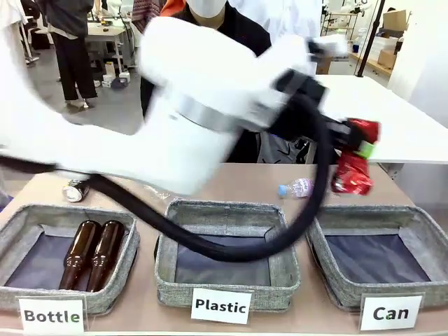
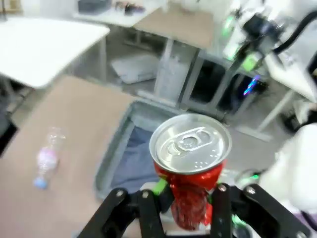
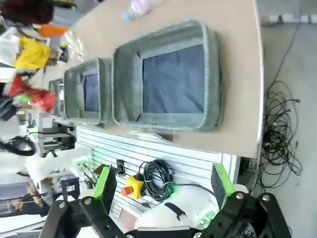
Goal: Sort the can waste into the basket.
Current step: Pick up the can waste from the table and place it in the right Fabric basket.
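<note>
My left gripper (image 1: 358, 143) is shut on a crushed red can (image 1: 352, 173) with a silver top and holds it in the air above the far edge of the grey "Can" basket (image 1: 329, 269). In the left wrist view the can (image 2: 190, 148) stands upright between the fingers of that gripper (image 2: 185, 201), with the basket (image 2: 111, 158) below. A second, darker crushed can (image 1: 75, 190) lies on the table at the far left. My right gripper (image 3: 163, 186) is open with nothing in it, off the table's side, facing the basket (image 3: 213, 74).
The "Plastic" basket (image 1: 168, 269) sits in the middle, under my left arm's cable. The "Bottle" basket (image 1: 21, 224) on the left holds two brown bottles (image 1: 91, 252). A small clear plastic bottle (image 1: 297, 187) lies on the table behind the baskets. A person stands at the far side.
</note>
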Motion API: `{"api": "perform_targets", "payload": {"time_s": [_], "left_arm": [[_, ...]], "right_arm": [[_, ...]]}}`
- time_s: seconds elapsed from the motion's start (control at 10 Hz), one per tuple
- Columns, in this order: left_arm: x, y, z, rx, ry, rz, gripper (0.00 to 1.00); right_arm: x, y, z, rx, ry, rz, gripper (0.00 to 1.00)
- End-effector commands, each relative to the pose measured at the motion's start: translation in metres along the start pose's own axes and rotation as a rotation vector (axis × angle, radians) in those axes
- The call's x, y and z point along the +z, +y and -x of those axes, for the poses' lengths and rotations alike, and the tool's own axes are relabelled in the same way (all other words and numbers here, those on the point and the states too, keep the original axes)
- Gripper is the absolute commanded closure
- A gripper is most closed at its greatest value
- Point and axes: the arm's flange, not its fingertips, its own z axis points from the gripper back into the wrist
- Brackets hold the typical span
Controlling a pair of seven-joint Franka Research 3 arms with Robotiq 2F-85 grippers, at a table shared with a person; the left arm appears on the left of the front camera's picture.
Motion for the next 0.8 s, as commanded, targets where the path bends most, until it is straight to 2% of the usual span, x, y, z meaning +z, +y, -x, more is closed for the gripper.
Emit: {"api": "perform_targets", "payload": {"time_s": [0.0, 0.1, 0.2, 0.3, 0.5, 0.6, 0.7], "left_arm": [[-0.103, 0.046, -0.042, -0.014, 0.207, -0.153, 0.74], [-0.137, 0.045, -0.045, -0.040, 0.219, -0.209, 0.74], [-0.171, 0.039, -0.040, -0.111, 0.262, -0.231, 0.74], [-0.183, 0.028, -0.040, -0.161, 0.281, -0.135, 0.74], [-0.186, 0.005, -0.054, -0.271, 0.198, -0.069, 0.74], [-0.188, 0.002, -0.054, -0.319, 0.260, -0.060, 0.74], [-0.191, 0.001, -0.047, -0.374, 0.352, 0.054, 0.74]], "right_arm": [[0.017, -0.019, 0.011, 0.089, -0.060, -0.081, 0.00], [0.020, -0.028, 0.021, 0.106, -0.151, -0.129, 0.00], [0.015, -0.009, 0.010, 0.025, -0.033, -0.019, 0.00], [0.015, -0.009, 0.010, 0.025, -0.033, -0.019, 0.00], [0.015, -0.009, 0.010, 0.025, -0.033, -0.019, 0.00], [0.015, -0.009, 0.010, 0.025, -0.033, -0.019, 0.00], [0.015, -0.009, 0.010, 0.025, -0.033, -0.019, 0.00]]}}
